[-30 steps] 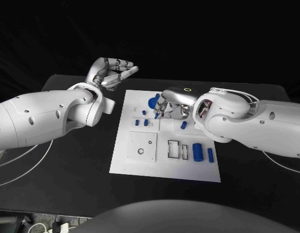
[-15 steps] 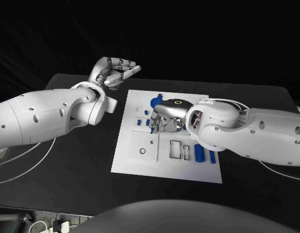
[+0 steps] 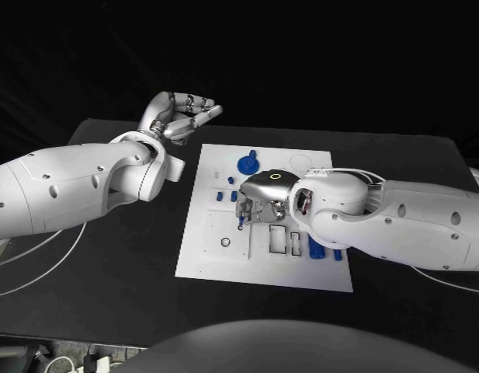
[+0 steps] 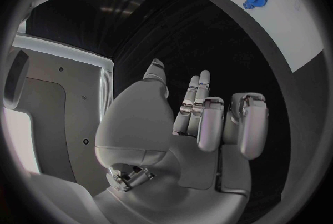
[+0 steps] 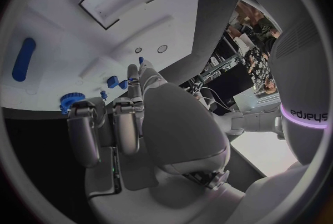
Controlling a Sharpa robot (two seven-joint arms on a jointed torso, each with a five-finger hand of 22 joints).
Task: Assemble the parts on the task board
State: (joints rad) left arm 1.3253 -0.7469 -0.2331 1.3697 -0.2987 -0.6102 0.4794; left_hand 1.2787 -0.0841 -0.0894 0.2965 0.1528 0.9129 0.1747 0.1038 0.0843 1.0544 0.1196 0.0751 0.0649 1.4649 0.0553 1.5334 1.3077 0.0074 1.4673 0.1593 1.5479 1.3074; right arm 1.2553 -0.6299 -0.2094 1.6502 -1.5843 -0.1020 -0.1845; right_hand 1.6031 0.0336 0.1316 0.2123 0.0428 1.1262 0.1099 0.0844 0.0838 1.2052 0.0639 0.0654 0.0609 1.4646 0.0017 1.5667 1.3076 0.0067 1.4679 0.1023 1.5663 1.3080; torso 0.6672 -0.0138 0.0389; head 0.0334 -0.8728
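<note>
1. The task board (image 3: 223, 260) is laid flat at the middle of the black tabletop (image 3: 116, 287).
2. The right hand (image 3: 264, 196) is lowered over the board's centre, and a small blue part (image 3: 241, 219) is pinched in its fingers (image 5: 133, 80).
3. The left hand (image 3: 178, 114) is raised beyond the board's far left corner, with fingers curled in on nothing.
4. A blue gear (image 3: 246, 163) is seen near the board's far edge.

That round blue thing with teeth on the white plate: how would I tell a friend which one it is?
Start at the white task board in the middle of the black table. Look to its far edge, beyond the right hand. There lies the blue gear: round and toothed, and wider than the small blue pegs nearby.
</note>
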